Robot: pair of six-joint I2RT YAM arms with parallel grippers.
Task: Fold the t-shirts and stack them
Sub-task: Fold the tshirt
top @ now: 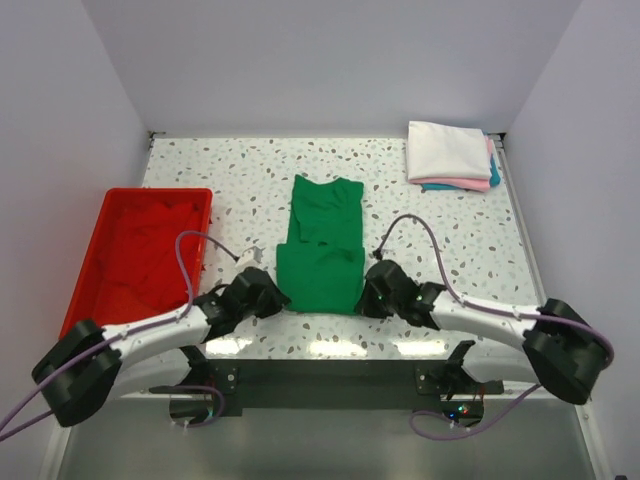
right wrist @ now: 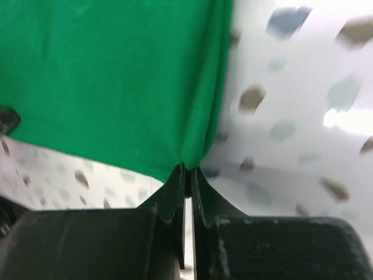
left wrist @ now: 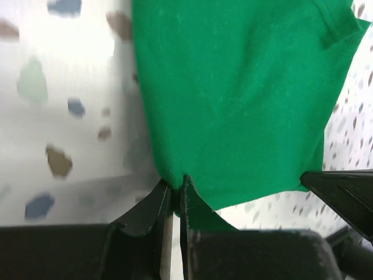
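Observation:
A bright green t-shirt (top: 322, 245) lies lengthwise in the middle of the speckled table, its near part doubled over. My left gripper (top: 276, 298) is shut on the shirt's near left corner (left wrist: 175, 175). My right gripper (top: 366, 297) is shut on the near right corner (right wrist: 189, 157). Both corners are pinched between the black fingers, close to the table. A stack of folded t-shirts (top: 450, 156), white on top with pink and light blue under it, sits at the far right corner.
A red plastic tray (top: 140, 255) stands on the left of the table, beside my left arm. White walls close the table at the back and sides. Cables loop over both arms.

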